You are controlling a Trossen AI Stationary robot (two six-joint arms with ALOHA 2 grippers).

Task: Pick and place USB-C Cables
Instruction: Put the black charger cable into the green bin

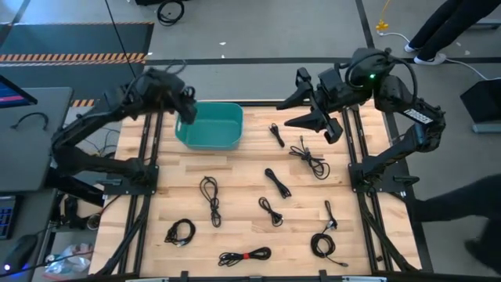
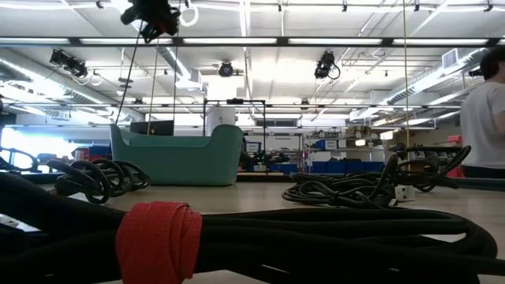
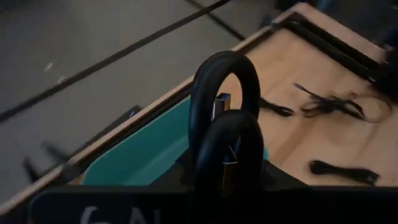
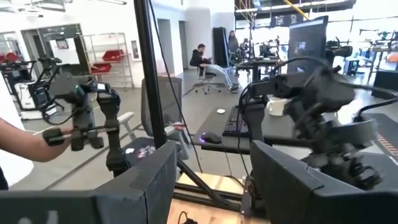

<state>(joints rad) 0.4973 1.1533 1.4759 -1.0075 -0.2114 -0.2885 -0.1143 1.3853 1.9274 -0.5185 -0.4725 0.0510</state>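
My left gripper (image 1: pixel 186 110) hangs over the left end of the teal bin (image 1: pixel 213 129), shut on a black USB-C cable (image 3: pixel 224 78). The low view shows that gripper (image 2: pixel 154 14) high above the bin (image 2: pixel 177 158). My right gripper (image 1: pixel 288 114) is open in the air past the table's far right part, over the cable (image 1: pixel 276 133) nearest the bin; its wrist view (image 4: pixel 211 186) looks out level into the room. Several more black cable coils lie flat on the wooden table, one (image 1: pixel 244 255) bound with a red tie. My left gripper holds a coiled black cable; its loops (image 3: pixel 229 143) and a metal plug (image 3: pixel 222 101) stick out past the fingers. The coil itself hides the pads. It is lifted clear, above the bin's open inside (image 3: pixel 143 155). The low view shows a loop (image 2: pixel 188 14) beside the gripper.
Loose cables (image 1: pixel 210 196) (image 1: pixel 309 157) (image 1: pixel 322 244) are spread over the table's middle and near part. The bin stands at the far left. The red-tied cable (image 2: pixel 158 241) lies right in front of the low camera. A person (image 2: pixel 485 118) stands beyond the table's right side.
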